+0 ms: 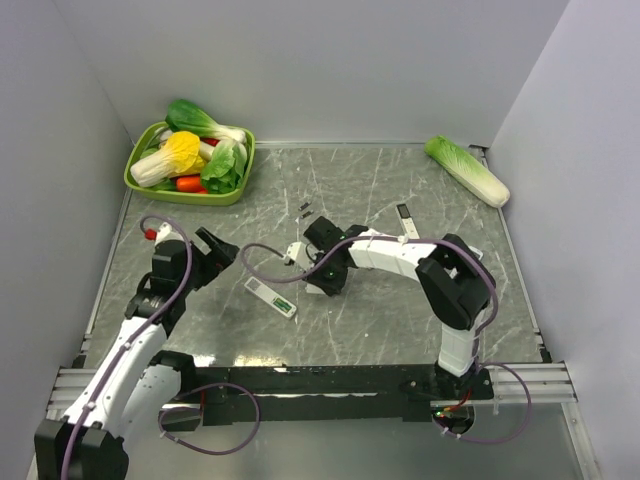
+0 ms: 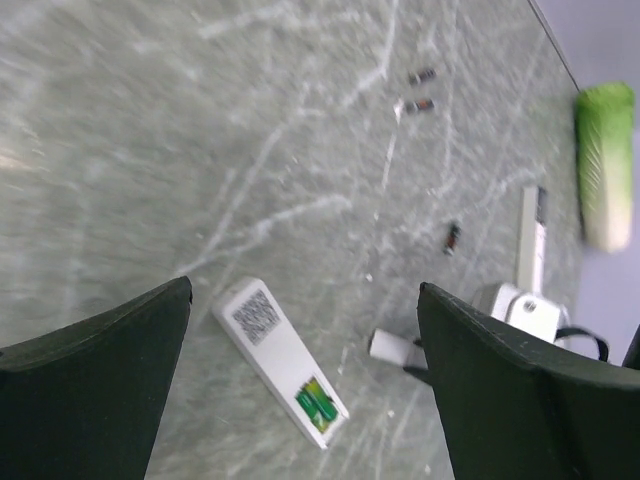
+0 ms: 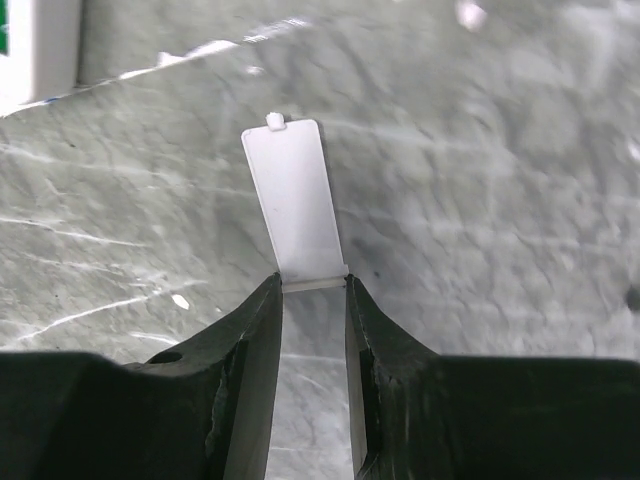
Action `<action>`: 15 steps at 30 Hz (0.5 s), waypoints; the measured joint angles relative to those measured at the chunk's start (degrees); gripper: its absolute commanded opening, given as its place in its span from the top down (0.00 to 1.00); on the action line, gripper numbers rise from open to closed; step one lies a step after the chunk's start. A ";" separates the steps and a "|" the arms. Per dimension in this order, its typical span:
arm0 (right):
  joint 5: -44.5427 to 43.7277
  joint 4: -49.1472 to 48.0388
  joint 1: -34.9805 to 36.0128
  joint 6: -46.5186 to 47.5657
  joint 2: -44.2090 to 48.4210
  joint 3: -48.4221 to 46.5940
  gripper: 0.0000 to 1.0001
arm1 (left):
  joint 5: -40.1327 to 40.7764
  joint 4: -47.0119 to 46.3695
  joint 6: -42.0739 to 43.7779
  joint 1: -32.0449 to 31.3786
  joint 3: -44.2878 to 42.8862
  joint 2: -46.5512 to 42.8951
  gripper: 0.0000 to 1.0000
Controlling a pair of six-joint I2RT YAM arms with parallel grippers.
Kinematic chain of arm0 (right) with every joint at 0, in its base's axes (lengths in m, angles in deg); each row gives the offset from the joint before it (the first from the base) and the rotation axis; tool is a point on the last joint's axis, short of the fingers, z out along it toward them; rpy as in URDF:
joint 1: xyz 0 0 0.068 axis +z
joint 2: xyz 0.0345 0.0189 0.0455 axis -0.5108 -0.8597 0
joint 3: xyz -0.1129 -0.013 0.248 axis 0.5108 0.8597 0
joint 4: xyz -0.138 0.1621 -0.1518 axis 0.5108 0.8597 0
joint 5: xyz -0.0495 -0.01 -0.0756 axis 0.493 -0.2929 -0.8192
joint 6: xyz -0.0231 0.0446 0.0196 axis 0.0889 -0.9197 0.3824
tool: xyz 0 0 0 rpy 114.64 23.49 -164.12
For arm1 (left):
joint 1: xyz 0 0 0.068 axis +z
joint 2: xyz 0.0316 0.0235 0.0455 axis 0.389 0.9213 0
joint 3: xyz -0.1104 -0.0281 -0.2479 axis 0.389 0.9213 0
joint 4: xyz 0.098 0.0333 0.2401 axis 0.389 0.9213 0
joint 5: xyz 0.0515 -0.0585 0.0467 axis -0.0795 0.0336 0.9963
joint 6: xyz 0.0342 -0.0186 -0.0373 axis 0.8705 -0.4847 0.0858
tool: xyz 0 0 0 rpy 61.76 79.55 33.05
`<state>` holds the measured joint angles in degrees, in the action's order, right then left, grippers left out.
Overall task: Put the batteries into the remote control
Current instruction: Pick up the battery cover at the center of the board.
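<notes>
White slim bar-shaped plastic remote control [image 1: 271, 297] lies back-up near the tabletop's [image 1: 400, 330] middle, slim green batteries [image 2: 316, 403] apparently seated. Our right gripper [image 3: 313, 283] pinches a thin white plastic cover [image 3: 293, 200], presumably to close it; our left gripper [image 2: 305, 288] hovers spread.

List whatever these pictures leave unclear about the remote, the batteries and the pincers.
- Remote control, left wrist view: blurred; its green patch may be batteries or recess lining.
- Small cells, left wrist and top views: too small and blurred to tell their type.
- Remote control, right wrist view: cut off by the top-left edge.
- White cover, right wrist view: its near end is hidden between the right pincer fingers.
</notes>
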<state>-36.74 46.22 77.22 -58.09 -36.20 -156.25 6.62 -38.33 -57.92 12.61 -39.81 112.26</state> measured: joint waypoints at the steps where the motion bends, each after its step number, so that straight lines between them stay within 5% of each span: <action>1: 0.20 -0.59 -0.48 -0.74 0.63 0.52 0.92 | -1.62 -1.70 -0.79 0.00 0.96 0.61 0.01; 9: 2.01 -5.92 -2.49 -6.60 6.64 4.87 0.93 | -16.20 -15.28 -4.07 -0.90 4.76 9.42 0.01; 15: 4.02 -10.14 -3.23 -10.56 14.43 6.73 0.93 | -23.15 -22.43 -4.26 -7.78 3.52 17.75 0.04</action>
<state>-32.72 36.07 73.98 -68.64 -21.78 -149.51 -16.53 -60.75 -62.18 4.82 -36.29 130.01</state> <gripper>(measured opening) 0.343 0.987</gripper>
